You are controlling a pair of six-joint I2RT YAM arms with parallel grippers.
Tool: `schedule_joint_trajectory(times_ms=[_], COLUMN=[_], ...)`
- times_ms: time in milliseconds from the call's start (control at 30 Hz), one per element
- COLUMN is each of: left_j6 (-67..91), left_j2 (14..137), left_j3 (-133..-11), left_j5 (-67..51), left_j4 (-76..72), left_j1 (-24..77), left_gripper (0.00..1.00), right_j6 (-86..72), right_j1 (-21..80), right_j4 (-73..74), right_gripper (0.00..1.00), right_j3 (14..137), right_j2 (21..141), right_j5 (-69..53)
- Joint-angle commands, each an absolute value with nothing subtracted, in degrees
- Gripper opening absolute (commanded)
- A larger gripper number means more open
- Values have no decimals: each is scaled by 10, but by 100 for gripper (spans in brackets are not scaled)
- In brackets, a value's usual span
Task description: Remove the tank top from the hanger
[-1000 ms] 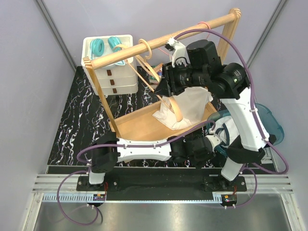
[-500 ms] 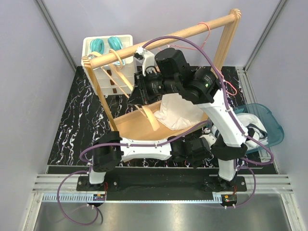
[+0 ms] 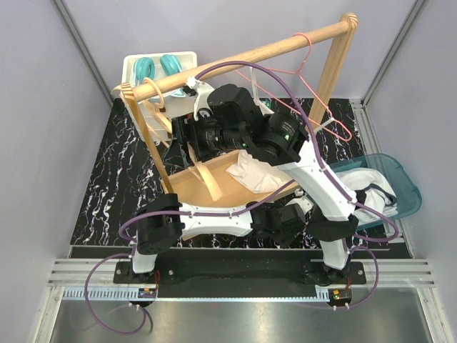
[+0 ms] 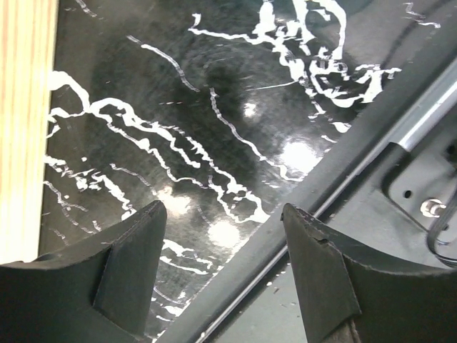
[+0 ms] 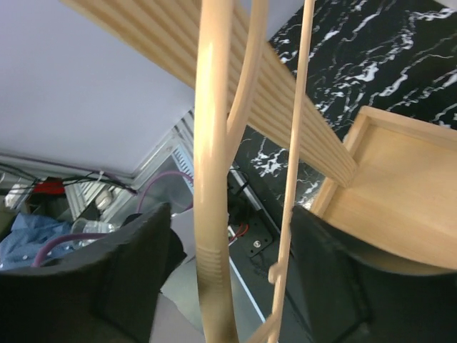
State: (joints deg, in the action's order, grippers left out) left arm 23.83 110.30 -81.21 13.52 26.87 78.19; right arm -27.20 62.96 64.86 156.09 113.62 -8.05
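Note:
The white tank top point(image 3: 253, 170) hangs by its straps from the pink hanger, over the rack's wooden base point(image 3: 193, 189). The beige plastic hanger point(image 3: 205, 174) hangs from the left end of the wooden rail point(image 3: 250, 53), bare, slanting down over the base. My right gripper point(image 3: 184, 136) reaches left to it. In the right wrist view its fingers stand open on both sides of the hanger point(image 5: 214, 179) without touching it, the right gripper point(image 5: 232, 221) gripping nothing. My left gripper point(image 4: 221, 211) is open and empty, low over the black marble table near the front edge.
A pink wire hanger point(image 3: 308, 61) hangs at the rail's right end. A teal bin point(image 3: 389, 187) with clothes stands at the right. A white drawer unit point(image 3: 161, 68) sits behind the rack's left post. The left arm lies along the near table edge.
My right arm swung left along the rail, drawing the bare beige hanger away from the tank top, which stayed on the pink hanger. The right jaws then opened and let go of the beige hanger. Left arm unchanged.

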Motion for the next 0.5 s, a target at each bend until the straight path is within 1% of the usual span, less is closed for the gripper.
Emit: schedule_joint_trajectory(times_ms=[0, 100, 167, 300, 467], left_j6=[240, 236, 235, 232, 226], left_j2=[1065, 1061, 1058, 1056, 1060], left_j3=[-814, -823, -835, -858, -888], left_j5=[150, 145, 139, 120, 113], left_j4=[245, 247, 247, 247, 253], left_j1=[780, 780, 780, 780, 780], left_gripper=[70, 70, 70, 70, 69], right_j6=[-268, -253, -244, -235, -209], right_j1=[624, 621, 613, 565, 517], right_j4=[636, 655, 684, 729, 744], right_gripper=[88, 94, 96, 96, 98], right_j3=[1529, 1516, 1523, 1520, 1468], right_j2=[1073, 1038, 1022, 969, 903], right_j5=[-3, 44, 82, 115, 177])
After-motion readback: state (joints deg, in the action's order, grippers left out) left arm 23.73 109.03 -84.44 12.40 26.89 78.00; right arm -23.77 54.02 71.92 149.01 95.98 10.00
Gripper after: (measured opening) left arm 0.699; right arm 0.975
